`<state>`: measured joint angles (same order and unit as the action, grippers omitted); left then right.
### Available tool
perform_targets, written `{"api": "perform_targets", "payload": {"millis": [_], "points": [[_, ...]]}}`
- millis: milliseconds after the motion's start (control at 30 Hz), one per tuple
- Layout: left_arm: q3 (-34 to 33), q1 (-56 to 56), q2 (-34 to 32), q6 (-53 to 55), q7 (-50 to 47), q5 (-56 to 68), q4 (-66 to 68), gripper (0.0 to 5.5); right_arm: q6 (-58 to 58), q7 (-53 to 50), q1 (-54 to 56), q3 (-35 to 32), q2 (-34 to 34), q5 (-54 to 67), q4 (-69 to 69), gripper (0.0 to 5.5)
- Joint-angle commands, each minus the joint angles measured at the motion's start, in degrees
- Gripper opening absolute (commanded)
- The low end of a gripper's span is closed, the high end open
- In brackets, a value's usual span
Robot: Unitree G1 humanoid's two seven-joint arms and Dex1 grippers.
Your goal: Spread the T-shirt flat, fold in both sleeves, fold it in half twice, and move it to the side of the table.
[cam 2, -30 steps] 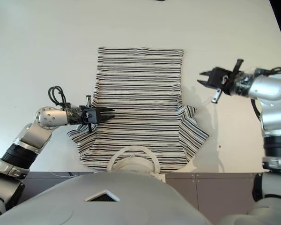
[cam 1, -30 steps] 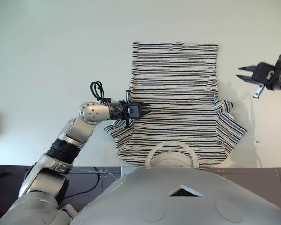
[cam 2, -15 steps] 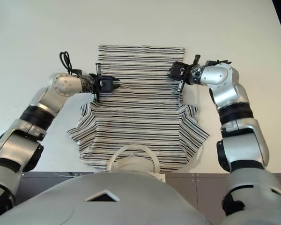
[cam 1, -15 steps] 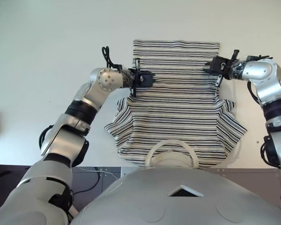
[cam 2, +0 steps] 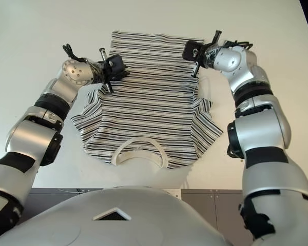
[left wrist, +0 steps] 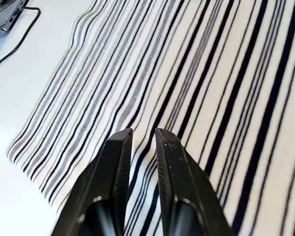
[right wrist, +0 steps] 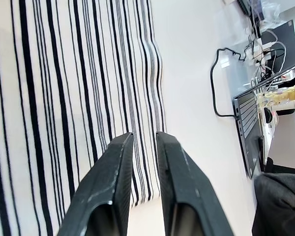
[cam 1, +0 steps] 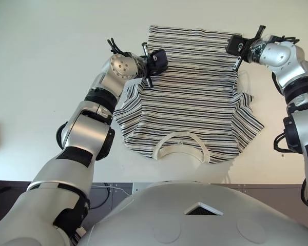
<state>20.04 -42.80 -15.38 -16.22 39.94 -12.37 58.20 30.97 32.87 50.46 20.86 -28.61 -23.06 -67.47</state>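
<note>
Fingers on my left gripper and right gripper are nearly closed, over the T-shirt at its far left and right edges. It lies on the table, collar nearest me.

2 head eyes look down on the T-shirt; 2 wrist cameras view its far corners close-up

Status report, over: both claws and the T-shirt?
Left claw part open on T-shirt, left side. Right claw part open on its right side. T-shirt lies on table, sleeves not yet folded.
</note>
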Motion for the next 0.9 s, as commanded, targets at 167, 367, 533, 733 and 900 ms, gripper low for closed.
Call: {"api": "perform_targets", "payload": {"millis": [167,367,533,733,900], "points": [[-10.3,16.2,-9.5,13.5,2.0,7.7,-38.0,0.85,-20.1,25.7,-40.9,-12.4,-21.8,32.8,66.4,0.83],[-28.3,38.0,-18.0,36.6,2.7,18.0,-69.9,0.85,-22.3,31.1,-69.1,-21.8,-31.9,34.3,79.5,0.83],[-34.2,43.7,-18.9,50.8,2.1,27.0,-81.9,0.85,-21.2,27.5,-78.4,-24.3,-31.1,28.4,78.8,0.83],[-38.9,47.7,-21.8,57.8,1.4,31.3,-83.7,0.85,-19.3,24.5,-79.8,-24.4,-30.4,23.4,75.3,0.83],[-40.1,48.6,-22.6,59.9,1.3,33.7,-82.3,0.85,-18.1,23.8,-82.4,-26.3,-31.5,23.0,73.3,0.83]]}}
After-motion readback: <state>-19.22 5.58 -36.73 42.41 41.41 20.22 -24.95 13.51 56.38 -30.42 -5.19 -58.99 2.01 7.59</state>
